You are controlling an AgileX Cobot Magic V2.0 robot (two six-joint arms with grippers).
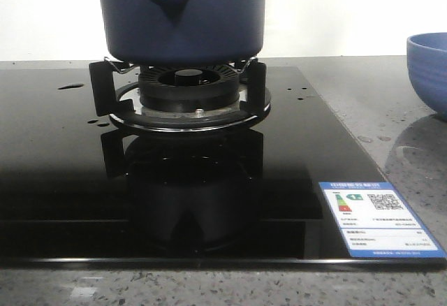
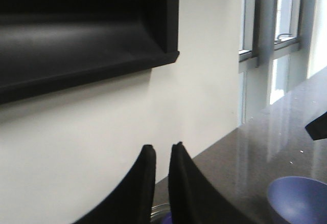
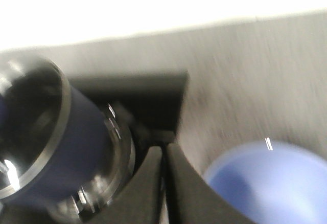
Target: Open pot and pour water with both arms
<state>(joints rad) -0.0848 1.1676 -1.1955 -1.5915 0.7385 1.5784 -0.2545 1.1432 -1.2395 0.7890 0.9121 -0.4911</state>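
The dark navy pot (image 1: 181, 19) stands on the burner stand (image 1: 185, 103), its stubby tube with a hole facing me and its top cut off by the frame. Small drops of water (image 1: 70, 86) lie on the black cooktop. Neither gripper shows in the front view. My right gripper (image 3: 164, 150) is shut and empty, beside the pot (image 3: 76, 132), between it and the bowl; this view is blurred. My left gripper (image 2: 162, 147) is held high facing the wall, its fingers a narrow slit apart with nothing between the tips. A sliver of metal rim (image 2: 159, 211) and blue shows low between the fingers.
A light-blue bowl (image 1: 429, 68) sits on the grey counter to the right of the cooktop, also in view as the bowl (image 2: 299, 201) and the bowl (image 3: 265, 183). The black glass cooktop (image 1: 70, 173) carries a label (image 1: 377, 226). A dark range hood (image 2: 76, 35) hangs on the wall.
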